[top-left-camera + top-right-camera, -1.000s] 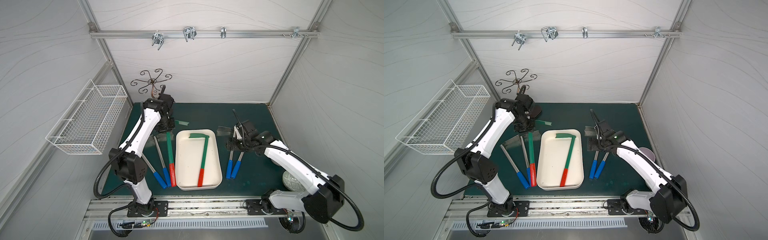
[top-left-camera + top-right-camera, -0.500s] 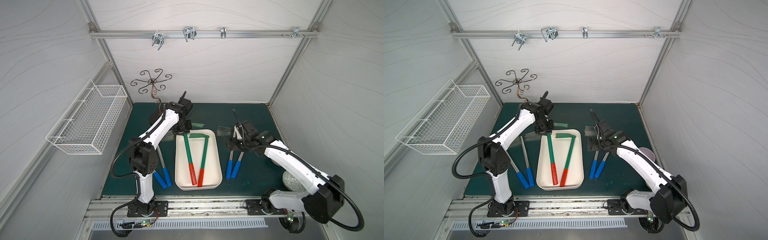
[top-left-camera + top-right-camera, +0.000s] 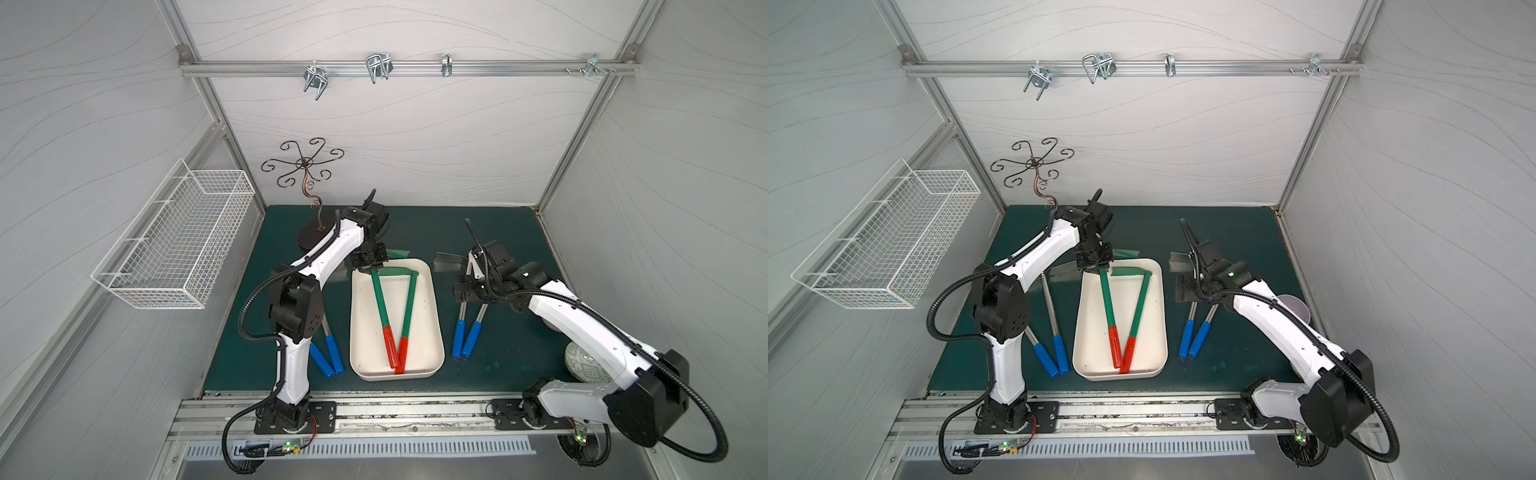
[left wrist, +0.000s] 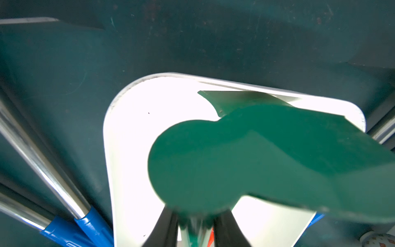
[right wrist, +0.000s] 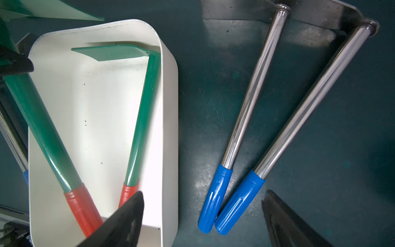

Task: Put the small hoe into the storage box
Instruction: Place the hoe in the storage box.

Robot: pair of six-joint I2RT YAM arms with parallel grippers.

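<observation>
White panelled walls (image 3: pixel 415 137) enclose cell. Dark green mat (image 3: pixel 498 232) covers floor. Wire basket (image 3: pixel 174 245) on left wall. Storage box (image 3: pixel 363 324) mid-mat. Left gripper (image 3: pixel 370 266) clamps small hoe (image 3: pixel 380 299) near blade; shaft slants into box, red end perhaps touching bottom. Right gripper (image 3: pixel 463 291) spread wide above steel hoes (image 3: pixel 465 336).
</observation>
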